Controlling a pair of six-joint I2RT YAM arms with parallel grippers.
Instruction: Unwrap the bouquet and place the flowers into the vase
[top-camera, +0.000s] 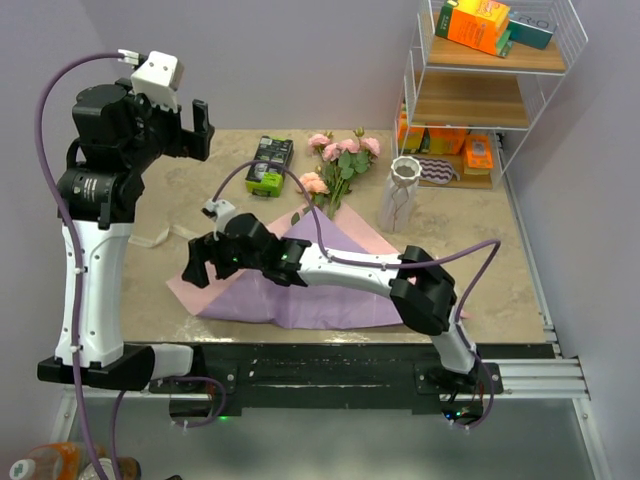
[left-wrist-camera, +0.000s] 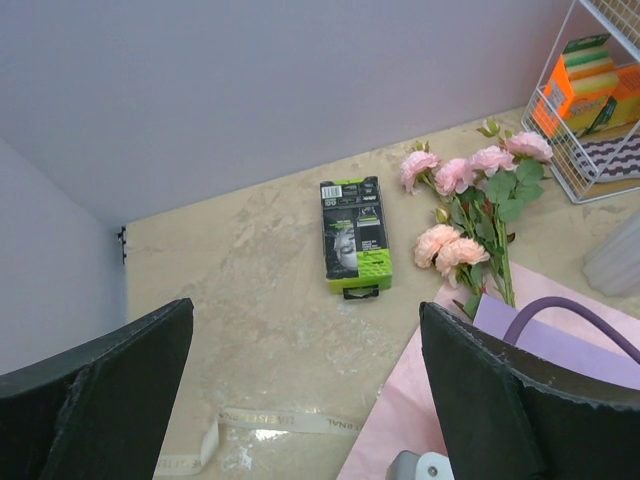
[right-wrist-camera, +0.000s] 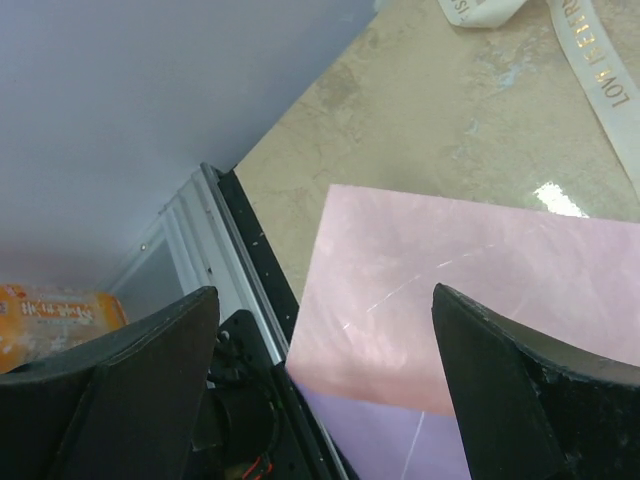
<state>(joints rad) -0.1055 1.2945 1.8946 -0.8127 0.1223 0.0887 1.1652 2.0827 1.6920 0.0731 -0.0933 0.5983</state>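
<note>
Hiding much of the lilac-purple wrapping paper with its pale pink inside (top-camera: 290, 305) under the right arm in the top view; cutting the small off-white ribbed vase (left-wrist-camera: 615, 255) down to a pale sliver at the right edge of the left wrist view; leaving an orange shape (right-wrist-camera: 50, 310) below the table edge too blurred to name in the right wrist view. Lying loose on the beige marbled tabletop (top-camera: 470, 215), the pink and cream flowers on thin green stems (top-camera: 340, 165), blooms toward the far wall, stem ends reaching the far edge of the spread paper, just left of the upright vase. Hanging low over the near-left pink corner of the paper, the right gripper (top-camera: 203, 262), jaws gaping wide with nothing between them, well apart from the flowers and farther yet from the vase; not touching the sheet. Standing raised high over the left side of the table, the left gripper (top-camera: 190, 130), jaws likewise spread and empty, looking down on the blooms from afar. Showing only in the top view, the whole vase; showing there and in the left wrist view, the white wire shelf (top-camera: 480, 90) with orange boxes (top-camera: 478, 22); showing best in the left wrist view, a flat green and black packet (left-wrist-camera: 355, 235) left of the blooms; showing only in the right wrist view, printed lettering on the loose beige ribbon (right-wrist-camera: 590, 70), cut off by the frame
</note>
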